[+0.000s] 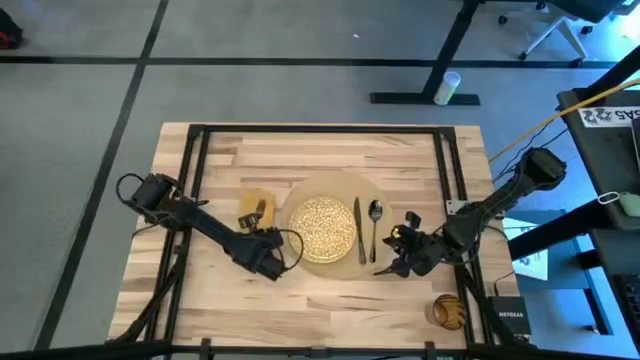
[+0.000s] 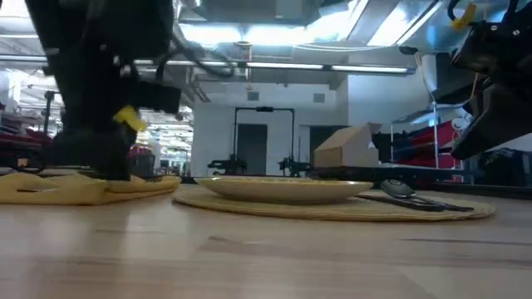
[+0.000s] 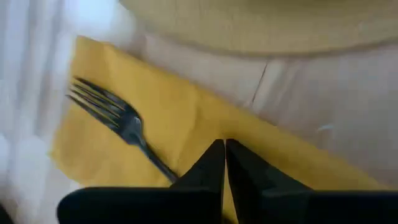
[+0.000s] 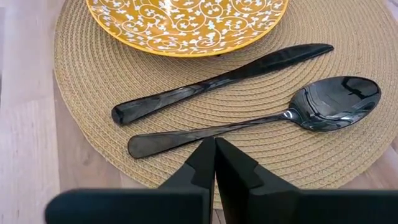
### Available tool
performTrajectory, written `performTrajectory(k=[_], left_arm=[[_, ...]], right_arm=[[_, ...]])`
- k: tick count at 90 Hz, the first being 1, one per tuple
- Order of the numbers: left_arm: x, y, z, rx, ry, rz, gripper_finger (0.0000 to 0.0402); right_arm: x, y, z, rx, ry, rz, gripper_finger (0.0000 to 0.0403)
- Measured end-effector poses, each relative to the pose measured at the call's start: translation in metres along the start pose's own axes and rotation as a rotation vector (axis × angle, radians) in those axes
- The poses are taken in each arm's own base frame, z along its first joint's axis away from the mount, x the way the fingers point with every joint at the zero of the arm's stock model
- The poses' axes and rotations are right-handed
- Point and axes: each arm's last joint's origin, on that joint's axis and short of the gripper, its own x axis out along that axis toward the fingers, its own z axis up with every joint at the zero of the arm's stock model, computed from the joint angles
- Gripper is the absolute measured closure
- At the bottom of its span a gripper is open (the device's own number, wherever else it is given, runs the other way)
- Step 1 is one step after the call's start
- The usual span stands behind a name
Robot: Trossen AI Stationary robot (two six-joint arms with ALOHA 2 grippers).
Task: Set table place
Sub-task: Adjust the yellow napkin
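Note:
The place, a round woven tan mat (image 1: 296, 200), lies in the middle of the light-wood table (image 1: 330, 310). On it rest a yellow patterned plate (image 1: 322, 228), a dark knife (image 4: 217, 78) and a dark spoon (image 4: 298, 115). Left of the mat, a mustard napkin (image 3: 186, 124) lies flat with a dark fork (image 3: 118, 121) on top. My left gripper (image 3: 225, 149) is shut and hovers at the napkin's near end. My right gripper (image 4: 214, 146) is shut and raised off the table just outside the mat's edge, by the spoon handle's end.
A brown round object (image 1: 448, 312) sits at the table's near right corner, beside a dark box (image 1: 512, 320) just off the edge. A thin black frame (image 1: 320, 130) runs around the tabletop. Bare wood shows along the near and far sides.

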Motion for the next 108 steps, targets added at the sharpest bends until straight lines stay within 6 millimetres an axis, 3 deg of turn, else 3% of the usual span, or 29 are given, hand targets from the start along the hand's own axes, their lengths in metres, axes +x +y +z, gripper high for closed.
performTrajectory(k=[12,29,41,58,108], left_arm=[[-0.012,0.021,-0.001,-0.096,0.064,0.085,0.0401],[-0.014,0.045,-0.016,-0.215,0.312,0.216,0.0401],[0.000,0.042,-0.026,-0.266,0.417,0.149,0.0401],[0.018,0.032,-0.032,-0.298,0.436,0.002,0.0401],[0.026,0.035,-0.023,-0.287,0.393,-0.035,0.0401]], right_arm=[[0.000,0.000,0.000,-0.001,0.000,0.000,0.0403],[0.000,0.000,0.000,-0.015,0.000,0.000,0.0403],[0.000,0.000,0.000,-0.018,0.000,0.000,0.0403],[0.000,0.000,0.000,-0.018,0.000,0.000,0.0403],[0.000,0.000,0.000,-0.017,0.000,0.000,0.0403]])
